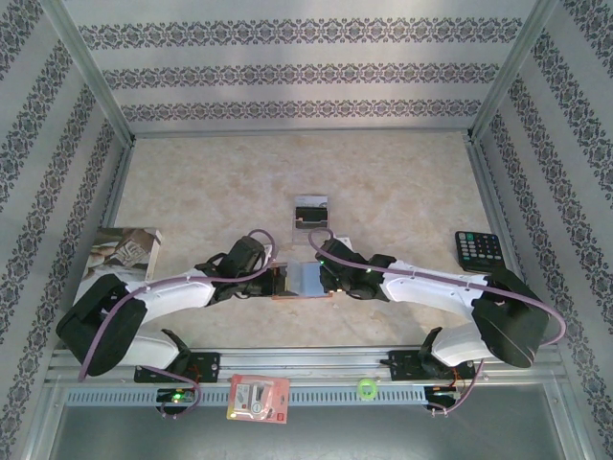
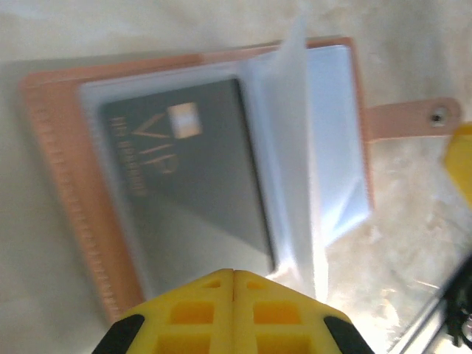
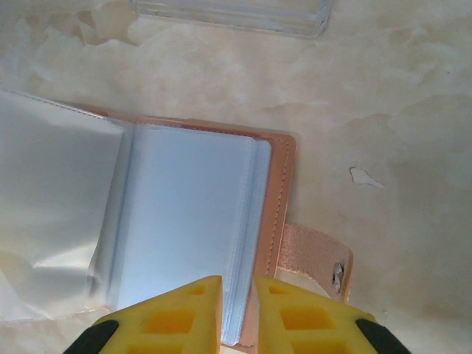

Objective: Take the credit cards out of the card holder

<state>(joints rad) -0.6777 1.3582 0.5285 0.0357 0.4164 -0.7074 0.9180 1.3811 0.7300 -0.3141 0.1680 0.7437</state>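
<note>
The card holder [image 1: 305, 281] lies open on the table between my two grippers, with a brown rim [image 2: 55, 147] and clear sleeves. A grey credit card [image 2: 192, 177] marked VIP sits inside a sleeve on its left half. My left gripper [image 2: 234, 274] is shut, its tips touching at that card's near edge. My right gripper [image 3: 236, 284] is partly open at the edge of the sleeve stack beside the holder's brown border [image 3: 282, 192]. A clear plastic box with a dark card in it lies on the table beyond the holder. The box's edge [image 3: 228, 15] lies past the holder.
A black calculator [image 1: 479, 251] lies at the right. A printed magazine [image 1: 124, 251] sits at the left. A red-and-white packet [image 1: 258, 397] and a green ring [image 1: 367, 387] rest on the front rail. The holder's snap strap [image 3: 313, 254] sticks out sideways.
</note>
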